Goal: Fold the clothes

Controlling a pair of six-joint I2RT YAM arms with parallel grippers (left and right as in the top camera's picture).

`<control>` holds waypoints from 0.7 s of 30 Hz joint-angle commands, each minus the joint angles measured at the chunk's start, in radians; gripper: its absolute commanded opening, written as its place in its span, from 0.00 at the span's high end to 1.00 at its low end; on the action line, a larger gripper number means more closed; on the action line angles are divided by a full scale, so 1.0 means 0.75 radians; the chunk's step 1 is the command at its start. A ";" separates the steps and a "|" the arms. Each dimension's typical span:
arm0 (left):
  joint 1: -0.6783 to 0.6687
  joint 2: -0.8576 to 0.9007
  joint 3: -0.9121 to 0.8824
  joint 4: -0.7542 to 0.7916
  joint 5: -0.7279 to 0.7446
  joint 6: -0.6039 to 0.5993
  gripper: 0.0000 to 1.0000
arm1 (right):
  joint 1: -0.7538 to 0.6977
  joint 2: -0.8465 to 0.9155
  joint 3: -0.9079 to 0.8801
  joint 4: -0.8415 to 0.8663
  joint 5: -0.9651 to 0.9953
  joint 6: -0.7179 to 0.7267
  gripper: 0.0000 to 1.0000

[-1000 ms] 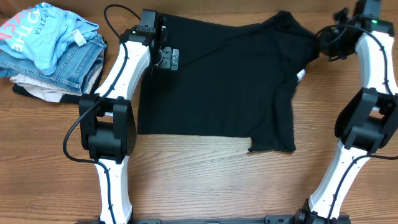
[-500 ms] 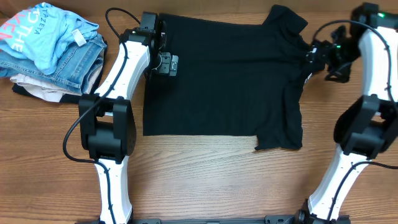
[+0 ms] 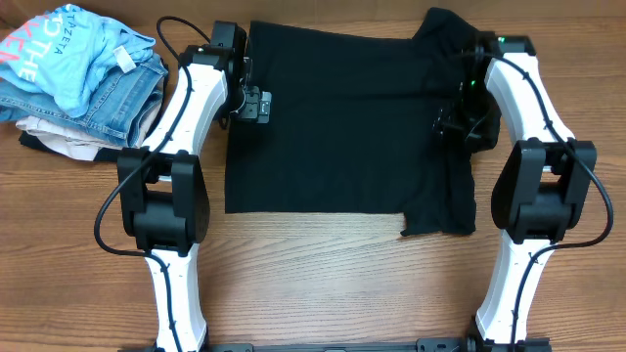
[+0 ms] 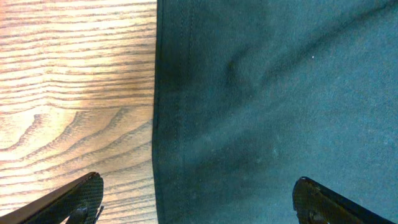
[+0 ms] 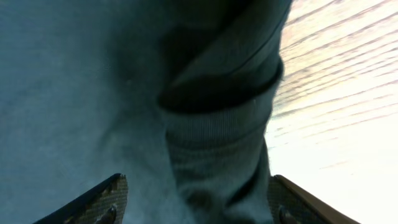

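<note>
Tabletop: you are working on a wooden table (image 3: 323, 284), its grain bare along the bottom of the overhead frame.
Shirt: the black T-shirt (image 3: 342, 127) lies spread flat in the upper centre of the overhead view, with its neck end toward the right of the frame and one sleeve at the lower right.
Left claw: your left gripper (image 3: 257, 103) hovers at the shirt's left edge, released. In its wrist view the fingers (image 4: 81, 193) sit wide apart in the bottom corners, straddling the stitched hem (image 4: 155, 112) where cloth meets wood.
Right claw: your right gripper (image 3: 456, 127) is over the right part of the shirt, also released. A ribbed band (image 5: 217, 143) bunches up between its spread fingers (image 5: 102, 199) (collar or cuff, I cannot tell which).
Cloth: judge it light, limp and thin. It will sag, drag on the wood and crease wherever you lift it, and nothing here can break.
Hold: take the doubled hem and the ribbed band, where the layers are thicker and less likely to slip. Pinch only the layers you mean to lift.
Pile: the heap of clothes (image 3: 78, 78) sits at the upper left of the frame, well apart from the shirt.
</note>
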 commanded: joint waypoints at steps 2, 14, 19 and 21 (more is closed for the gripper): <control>0.005 -0.049 0.023 -0.002 0.001 0.021 0.00 | -0.003 -0.036 -0.150 0.079 0.103 0.002 0.25; 0.005 -0.044 0.023 0.011 -0.010 0.022 0.00 | -0.275 -0.037 -0.151 0.186 -0.079 -0.066 0.96; 0.005 -0.042 0.022 0.006 -0.014 0.021 0.00 | -0.485 -0.037 -0.151 0.144 -0.315 -0.099 0.60; 0.007 -0.042 0.023 0.007 -0.013 0.021 0.00 | -0.531 -0.037 -0.151 0.130 -0.332 -0.099 0.54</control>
